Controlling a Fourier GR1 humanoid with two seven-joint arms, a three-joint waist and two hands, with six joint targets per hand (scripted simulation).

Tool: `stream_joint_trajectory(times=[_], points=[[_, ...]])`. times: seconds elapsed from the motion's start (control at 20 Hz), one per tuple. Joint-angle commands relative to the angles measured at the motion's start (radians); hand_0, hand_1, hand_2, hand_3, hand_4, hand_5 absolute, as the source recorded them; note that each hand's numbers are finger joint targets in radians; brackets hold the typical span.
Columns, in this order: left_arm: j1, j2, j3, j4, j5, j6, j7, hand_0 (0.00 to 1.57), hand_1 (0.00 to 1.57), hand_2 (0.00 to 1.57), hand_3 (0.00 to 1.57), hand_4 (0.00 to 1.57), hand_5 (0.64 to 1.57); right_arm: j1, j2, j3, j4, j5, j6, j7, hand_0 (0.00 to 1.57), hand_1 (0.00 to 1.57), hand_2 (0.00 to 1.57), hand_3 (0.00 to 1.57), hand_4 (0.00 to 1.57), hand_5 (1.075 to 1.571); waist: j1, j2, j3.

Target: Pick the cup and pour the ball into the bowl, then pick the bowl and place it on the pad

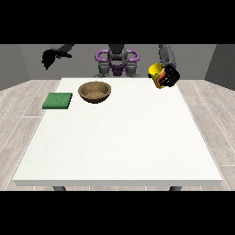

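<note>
A yellow cup point(156, 71) is held in the air over the table's far right corner, tilted, with the hand at the view's right point(169, 76) curled round it. The ball does not show. A brown wooden bowl point(94, 91) stands on the table at the far middle-left, well to the left of the cup. A green square pad point(58, 101) lies flat at the table's left edge, beside the bowl. The hand at the view's left point(49, 57) hangs raised off the table's far left corner, holding nothing.
The large white table point(119, 147) stretches towards the camera. The robot's torso point(117, 62) stands behind the far edge. Wood floor surrounds the table.
</note>
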State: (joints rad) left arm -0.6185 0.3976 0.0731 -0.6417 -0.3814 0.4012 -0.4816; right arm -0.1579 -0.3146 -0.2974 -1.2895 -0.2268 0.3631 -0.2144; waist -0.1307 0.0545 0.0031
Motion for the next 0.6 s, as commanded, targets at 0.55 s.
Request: stream_joint_trajectory(times=[0.55], points=[[-0.178,-0.146,-0.28,-0.029,-0.436,0.119,0.567,1.5,1.5,1.57,1.57,1.51,1.244,-0.005,-0.036,-0.016,0.163,0.018,0.058,-0.057,0.0,0.0,0.0,0.0,0.0,1.57,-0.001,-0.097,-0.0015]])
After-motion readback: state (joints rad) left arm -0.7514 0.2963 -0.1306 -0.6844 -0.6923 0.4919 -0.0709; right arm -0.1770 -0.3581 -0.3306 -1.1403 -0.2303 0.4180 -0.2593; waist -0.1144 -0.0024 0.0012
